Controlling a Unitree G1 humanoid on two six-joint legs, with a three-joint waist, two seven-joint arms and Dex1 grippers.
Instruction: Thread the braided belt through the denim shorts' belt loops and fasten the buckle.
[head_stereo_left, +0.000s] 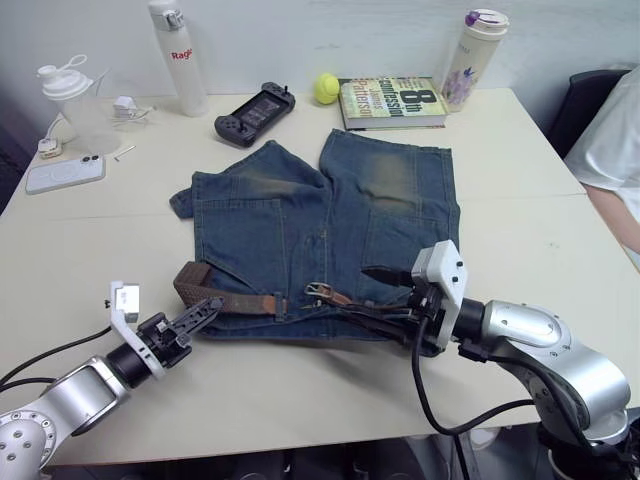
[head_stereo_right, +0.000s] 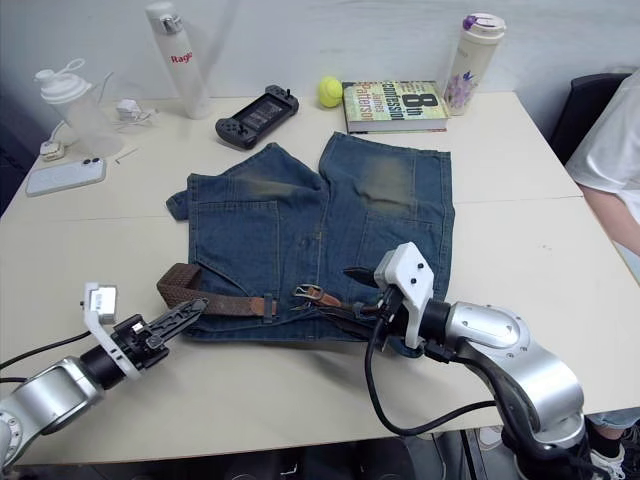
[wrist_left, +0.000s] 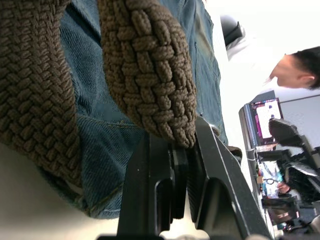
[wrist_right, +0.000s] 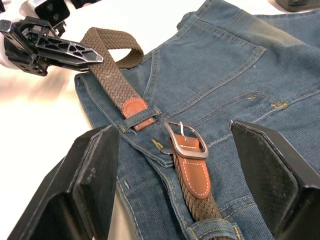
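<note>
braided belt: on denim shorts waistband, unfastened at buckle
left gripper: closed, at belt's loop
right gripper: spread wide

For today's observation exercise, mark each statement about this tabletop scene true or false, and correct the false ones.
1. The buckle is fastened. False: the braided belt's leather tip lies short of it, under a belt loop.
2. The right gripper has its jaws wide open. True.
3. The denim shorts hang off the table edge. False: they lie flat on the table.
4. A yellow ball sits beside a book. True.
5. The left gripper is beside the belt's folded end. True.
</note>
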